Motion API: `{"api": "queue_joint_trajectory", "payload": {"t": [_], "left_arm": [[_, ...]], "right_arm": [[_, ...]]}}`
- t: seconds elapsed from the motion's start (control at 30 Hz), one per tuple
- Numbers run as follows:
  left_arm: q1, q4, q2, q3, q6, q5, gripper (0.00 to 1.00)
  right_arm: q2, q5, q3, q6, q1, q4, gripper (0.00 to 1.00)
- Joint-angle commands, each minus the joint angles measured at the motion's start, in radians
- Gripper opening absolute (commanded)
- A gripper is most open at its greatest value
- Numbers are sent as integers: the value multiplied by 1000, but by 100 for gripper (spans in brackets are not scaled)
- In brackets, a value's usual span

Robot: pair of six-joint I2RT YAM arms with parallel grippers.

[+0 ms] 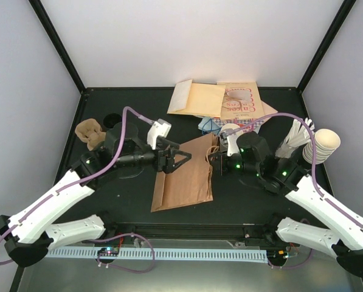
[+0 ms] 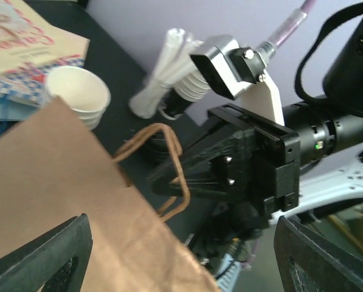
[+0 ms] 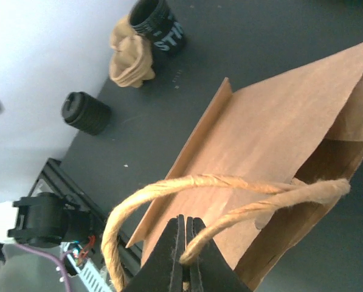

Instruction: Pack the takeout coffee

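Above one black tabletop (image 1: 126, 190) walled by white panels (image 1: 187, 42), one flat brown paper bag (image 1: 184, 179) hangs under two grippers, the left gripper (image 1: 182, 158) spread wide and empty, the right gripper (image 3: 186, 231) pinched on one twisted handle (image 3: 242, 210), while one small, lidless cream-white tapered paper cup (image 2: 78, 91) stands upright just beyond the bag's mouth.

Bag (image 1: 182, 176) held up by handle

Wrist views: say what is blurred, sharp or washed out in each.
Left wrist view: its own fingers are dark soft blurs at the bottom corners, the paper bag slightly soft. Right wrist view: the bag's twine handle is crisp in the shut right gripper; the wall is washed out white.
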Motion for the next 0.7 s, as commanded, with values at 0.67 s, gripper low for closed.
{"api": "queue_joint_trajectory", "payload": {"t": [0.67], "left_arm": [[3, -62, 95, 151, -78, -134, 47]], "right_arm": [[151, -220, 237, -151, 4, 79, 1]]}}
